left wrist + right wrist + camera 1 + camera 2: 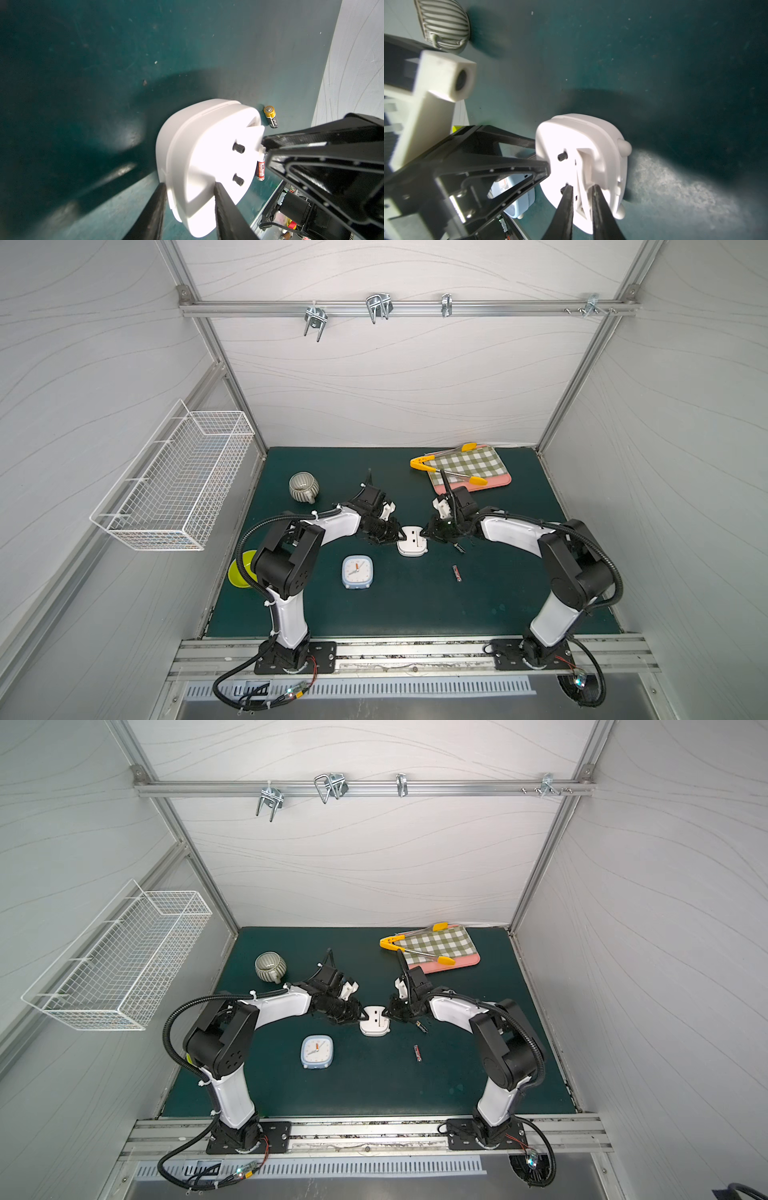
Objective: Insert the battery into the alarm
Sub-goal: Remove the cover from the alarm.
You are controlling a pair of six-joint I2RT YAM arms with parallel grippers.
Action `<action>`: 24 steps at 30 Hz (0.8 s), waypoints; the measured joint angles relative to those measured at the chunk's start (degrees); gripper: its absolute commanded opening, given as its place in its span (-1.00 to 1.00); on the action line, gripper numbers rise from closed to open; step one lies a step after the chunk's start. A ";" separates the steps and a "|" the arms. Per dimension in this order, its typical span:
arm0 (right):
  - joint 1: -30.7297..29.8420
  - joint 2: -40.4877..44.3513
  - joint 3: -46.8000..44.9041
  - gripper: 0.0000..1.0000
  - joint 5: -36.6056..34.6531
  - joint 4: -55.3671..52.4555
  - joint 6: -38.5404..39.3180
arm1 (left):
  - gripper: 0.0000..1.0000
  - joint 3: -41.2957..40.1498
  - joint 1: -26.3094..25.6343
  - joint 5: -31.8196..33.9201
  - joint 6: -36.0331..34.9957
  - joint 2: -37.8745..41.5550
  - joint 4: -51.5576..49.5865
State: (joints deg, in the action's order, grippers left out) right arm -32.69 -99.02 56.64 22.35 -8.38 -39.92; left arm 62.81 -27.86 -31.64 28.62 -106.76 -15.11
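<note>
Alarm (411, 542), the white one, lies face down in the middle of the mat (415, 605), back up. Your left gripper (190, 185) clamps its rim. Your right gripper (581, 186) has its jaws standing narrow around a raised flap (586, 160) on the back (whether they truly pinch it, you cannot tell). Both batteries lie loose on the mat: the black-and-gold battery (270, 117) just beside the alarm, the red battery (456, 573) nearer the front edge.
</note>
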 measured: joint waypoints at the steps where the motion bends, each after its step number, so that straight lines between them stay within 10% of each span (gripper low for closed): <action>1: 0.00 -0.26 0.09 -0.62 0.17 -0.09 0.00 | -0.21 0.00 0.00 0.00 0.00 0.00 0.00; 24: 0.02 0.50 0.46 -0.92 -0.70 -1.92 0.94 | -0.21 0.00 0.00 0.00 -0.11 0.00 -0.02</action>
State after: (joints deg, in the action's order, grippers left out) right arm -32.67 -98.52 57.10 21.65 -10.31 -38.98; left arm 62.81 -27.86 -31.64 28.51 -106.76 -15.14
